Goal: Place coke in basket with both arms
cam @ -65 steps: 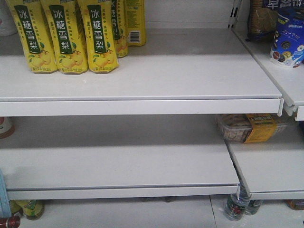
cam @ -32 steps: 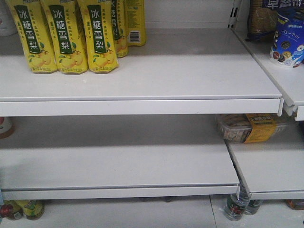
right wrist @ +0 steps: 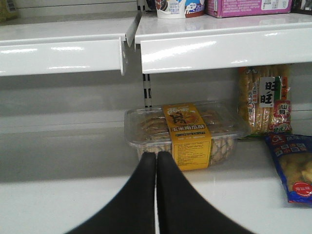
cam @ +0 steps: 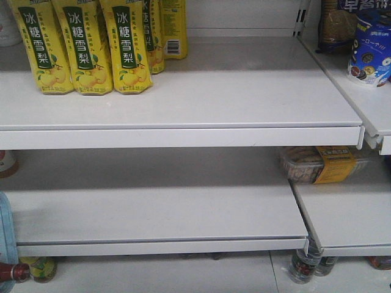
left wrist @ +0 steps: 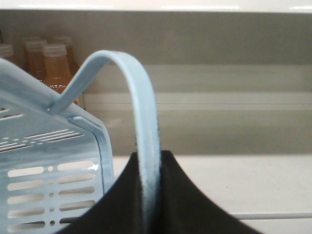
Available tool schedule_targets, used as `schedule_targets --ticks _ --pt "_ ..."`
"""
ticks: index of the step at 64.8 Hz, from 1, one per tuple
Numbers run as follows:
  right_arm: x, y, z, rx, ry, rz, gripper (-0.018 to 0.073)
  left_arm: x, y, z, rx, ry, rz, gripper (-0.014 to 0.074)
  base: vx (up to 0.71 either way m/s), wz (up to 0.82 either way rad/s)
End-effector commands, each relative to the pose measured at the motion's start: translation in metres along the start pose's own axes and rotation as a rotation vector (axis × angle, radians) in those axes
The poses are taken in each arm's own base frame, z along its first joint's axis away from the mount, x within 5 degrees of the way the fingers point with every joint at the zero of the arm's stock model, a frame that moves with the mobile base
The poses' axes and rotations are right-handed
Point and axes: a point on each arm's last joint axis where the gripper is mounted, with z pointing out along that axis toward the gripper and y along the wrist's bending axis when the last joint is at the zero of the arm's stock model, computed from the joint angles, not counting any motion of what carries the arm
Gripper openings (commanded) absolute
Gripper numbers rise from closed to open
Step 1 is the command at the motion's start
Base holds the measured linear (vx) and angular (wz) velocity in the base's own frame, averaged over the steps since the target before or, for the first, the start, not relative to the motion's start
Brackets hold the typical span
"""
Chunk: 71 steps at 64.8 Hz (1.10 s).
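Peeking in at the bottom-left corner of the front view, a sliver of dark red [cam: 10, 272] across the basket's lower part may be the coke; too little shows to be sure, or to tell which way its cap points or how its long axis lies. Judged as a slim aluminium bottle, it would be rigid, smooth and slippery, moderately heavy if full, and liable to dent, so it is best taken across the straight mid-body rather than the tapered neck.

The left gripper [left wrist: 150, 195] is clamped on the basket's loop handle [left wrist: 144, 126], with the light, flexible slotted wall [left wrist: 46, 161] hanging beside it.

The right gripper [right wrist: 156, 195] has its pincer tips pressed together on nothing, pointing at a clear snack box [right wrist: 146, 127] on the lower shelf [right wrist: 73, 195].

Yellow pear-drink cartons stand at the left of the upper shelf [cam: 214, 97].
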Motion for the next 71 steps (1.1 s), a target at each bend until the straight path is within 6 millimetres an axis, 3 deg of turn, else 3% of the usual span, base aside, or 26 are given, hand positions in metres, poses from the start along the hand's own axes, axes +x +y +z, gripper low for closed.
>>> schedule_targets --ticks 1,52,71 --pt "-0.0127 -0.003 -0.0012 0.038 -0.062 -0.001 -0.001 -0.0254 -0.0013 -0.0057 0.001 -0.21 0.07 -0.0006 0.0 0.0" --pt "-0.0127 -0.003 -0.0012 0.038 -0.062 -0.001 -0.001 -0.0267 -0.0014 -0.0061 0.001 -0.212 0.07 -0.0006 0.0 0.0" --pt "-0.0105 -0.0051 -0.0012 0.063 -0.035 -0.119 -0.001 -0.0267 -0.0014 -0.0061 0.001 -0.212 0.07 -0.0006 0.0 0.0"
